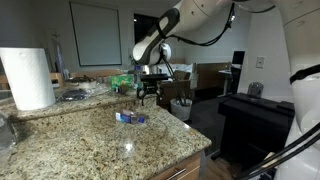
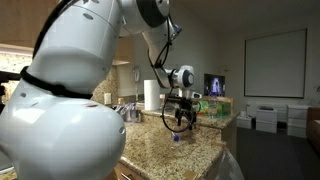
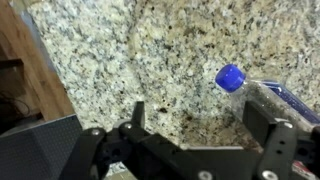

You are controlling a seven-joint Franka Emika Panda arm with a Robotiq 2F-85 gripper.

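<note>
My hand (image 3: 198,118) looks like matt black plastic and metal, dull and hard-edged. Under the bottle (image 3: 268,97) the tabletop (image 3: 150,50) is speckled granite, polished smooth, with a soft sheen. The bottle itself is thin, clear plastic. Its cap (image 3: 231,78) is blue plastic, smooth and slightly glossy. Away from the bottle, past the stone's edge, the wood (image 3: 30,80) is brown and matt. My arm (image 2: 70,100) wears a glossy white shell. Well apart from the bottle, the paper towel roll (image 1: 28,78) is soft, matt white.
</note>
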